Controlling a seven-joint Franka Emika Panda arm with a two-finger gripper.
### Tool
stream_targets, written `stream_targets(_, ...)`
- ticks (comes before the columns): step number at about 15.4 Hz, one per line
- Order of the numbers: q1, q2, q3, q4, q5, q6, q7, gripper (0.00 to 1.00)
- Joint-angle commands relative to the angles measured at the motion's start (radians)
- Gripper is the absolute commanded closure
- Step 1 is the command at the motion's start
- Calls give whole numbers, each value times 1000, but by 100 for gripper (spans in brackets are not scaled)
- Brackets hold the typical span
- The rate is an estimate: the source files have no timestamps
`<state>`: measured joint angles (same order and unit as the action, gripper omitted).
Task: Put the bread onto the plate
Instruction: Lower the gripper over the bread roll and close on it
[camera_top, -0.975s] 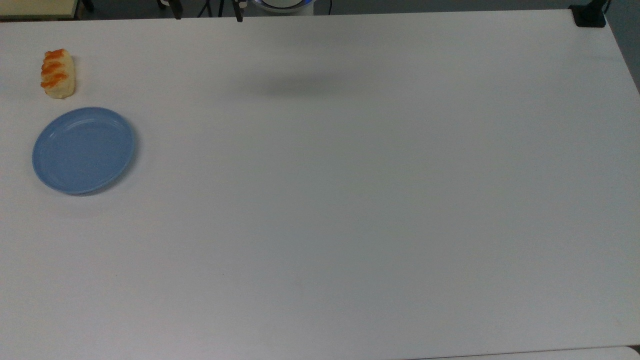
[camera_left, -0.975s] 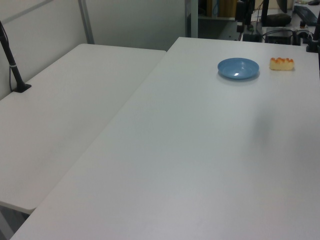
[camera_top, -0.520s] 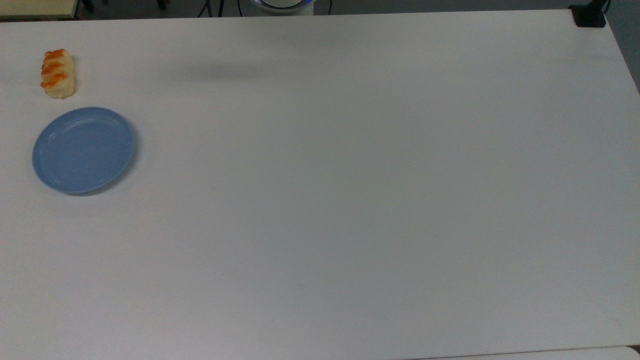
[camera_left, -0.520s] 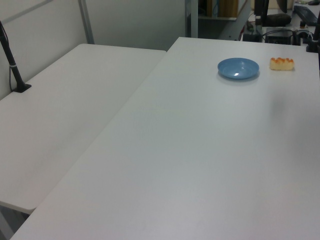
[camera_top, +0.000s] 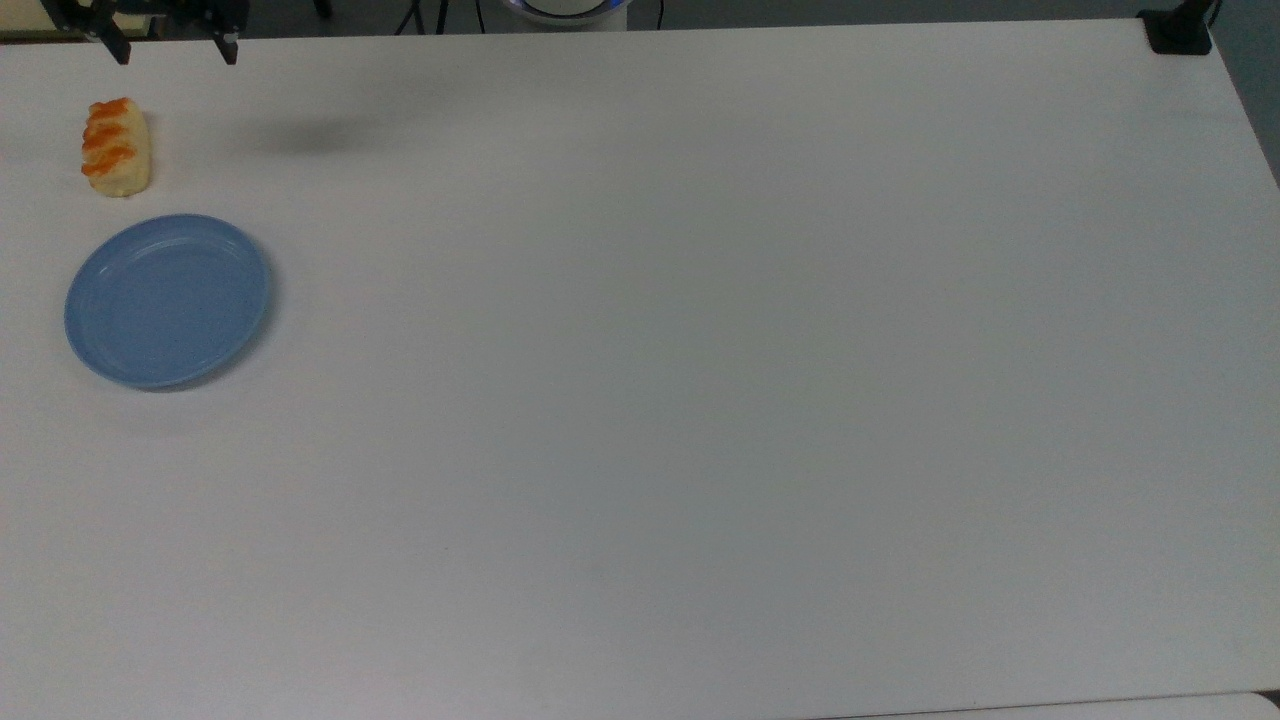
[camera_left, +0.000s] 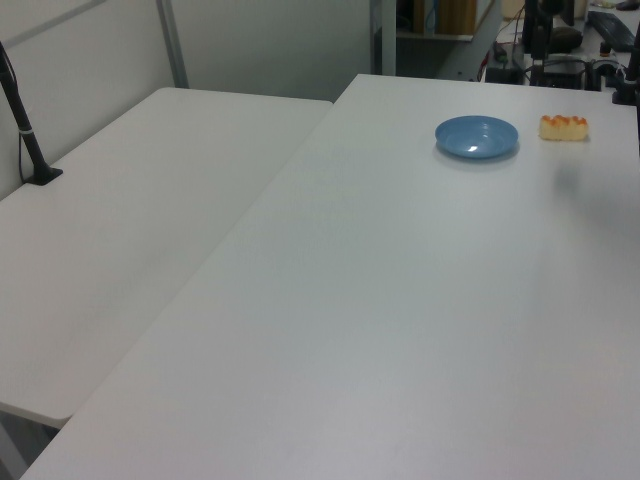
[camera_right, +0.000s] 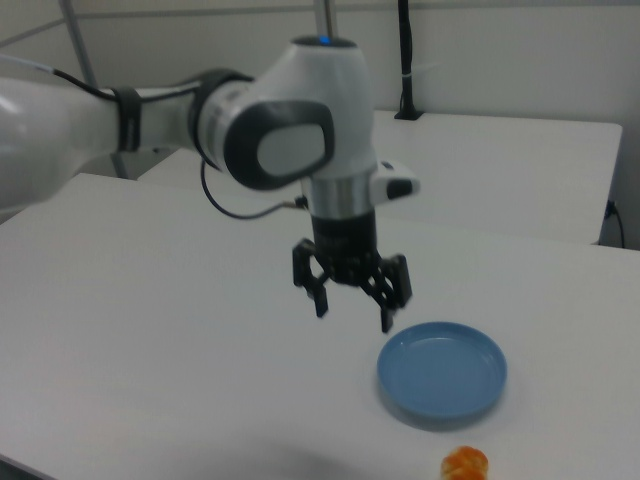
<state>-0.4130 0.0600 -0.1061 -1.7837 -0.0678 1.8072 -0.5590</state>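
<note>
On my screen: small pale-yellow, orange-striped bread (camera_top: 115, 146) upper left, beside round light-blue plate (camera_top: 167, 300) on white counter (camera_top: 700, 400); black two-finger hand (camera_right: 352, 304) released, empty, aloft.

In the top view, the bread (camera_top: 116, 147) lies just above the plate (camera_top: 167, 300) on the table (camera_top: 700, 400).

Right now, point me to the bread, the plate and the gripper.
bread (camera_top: 115, 147), top view, middle of its striped top.
plate (camera_top: 167, 300), top view, centre of the bare blue dish.
gripper (camera_right: 353, 312), right view, midway between its two open fingertips, in the air above the table.
</note>
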Motion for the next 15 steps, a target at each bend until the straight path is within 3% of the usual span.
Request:
stream_targets(1,-93,20,5,-117,-13,183,-70,0)
stream_targets(4,-147,64,3,-169,-13,331,-108,0)
stream_targets(8,-171,151,-18,-166,-110,404,-108,0)
stream_targets(14,-191,268,-63,-160,-165,481,-104,0)
stream_targets(15,-193,271,-64,-160,-165,489,-104,4)
